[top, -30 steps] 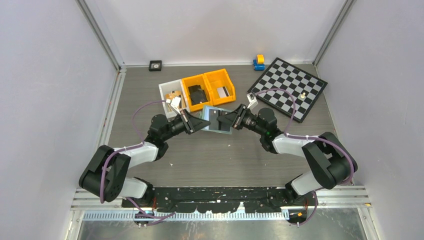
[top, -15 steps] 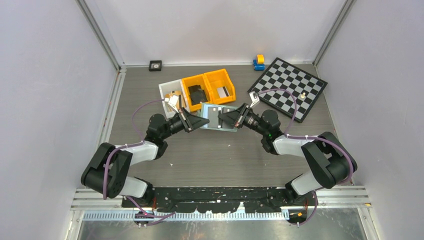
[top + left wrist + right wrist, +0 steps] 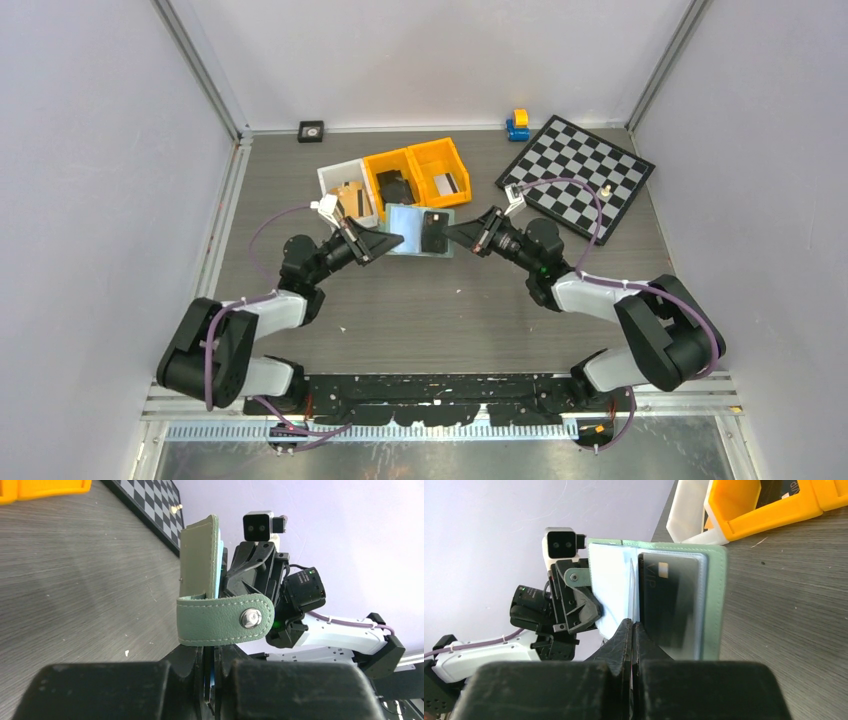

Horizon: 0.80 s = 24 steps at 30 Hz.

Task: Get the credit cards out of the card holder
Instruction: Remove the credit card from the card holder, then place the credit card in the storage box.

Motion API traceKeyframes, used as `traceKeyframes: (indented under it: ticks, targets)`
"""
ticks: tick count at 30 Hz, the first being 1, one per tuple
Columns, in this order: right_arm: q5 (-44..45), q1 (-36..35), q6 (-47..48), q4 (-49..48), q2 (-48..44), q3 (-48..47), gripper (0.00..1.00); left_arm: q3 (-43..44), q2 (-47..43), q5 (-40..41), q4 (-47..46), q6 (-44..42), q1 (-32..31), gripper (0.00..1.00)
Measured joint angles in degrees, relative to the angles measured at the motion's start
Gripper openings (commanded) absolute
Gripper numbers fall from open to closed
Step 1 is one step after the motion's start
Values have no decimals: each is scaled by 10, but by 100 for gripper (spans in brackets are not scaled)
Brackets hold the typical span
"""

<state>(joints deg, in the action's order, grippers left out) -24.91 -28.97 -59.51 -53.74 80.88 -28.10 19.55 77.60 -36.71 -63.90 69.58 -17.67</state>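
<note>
Containers, all just behind card holder (image 3: 405,228):
- white bin (image 3: 345,195): tan pieces, kind unclear.
- middle orange bin (image 3: 393,186): black item.
- end orange bin (image 3: 445,176): one card, pale with dark stripe.

Card holder open, lifted off bench (image 3: 450,310), spanned between both pincers. Dark card (image 3: 671,600) in clear sleeve. Snap strap (image 3: 225,620) folded across near edge.

Left pincer (image 3: 209,666) at holder's left edge, jaws clamped on it.

Right pincer (image 3: 632,630) at holder's right side, jaws together on thin clear sleeve leaf, touching beside dark card. Cannot tell if card itself is gripped.

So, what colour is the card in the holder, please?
The card is black; right wrist view.
</note>
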Motion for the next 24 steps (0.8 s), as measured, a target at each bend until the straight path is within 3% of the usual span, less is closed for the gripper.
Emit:
traceKeyframes:
  ticks: [5,9,15,19,24]
  targets:
    - [0,7,2,18,0,-1,0,0,-87,49,130,-55,12,0]
    - [0,9,22,87,4,-32,1,1,-215,139,303,-125,18,0]
    - [18,9,76,212,14,-132,0,16,-360,267,486,-198,19,0]
    - [27,9,108,262,50,-206,1,16,-409,336,546,-218,19,0]
    - [28,7,139,313,135,-298,1,15,-420,361,565,-226,19,0]
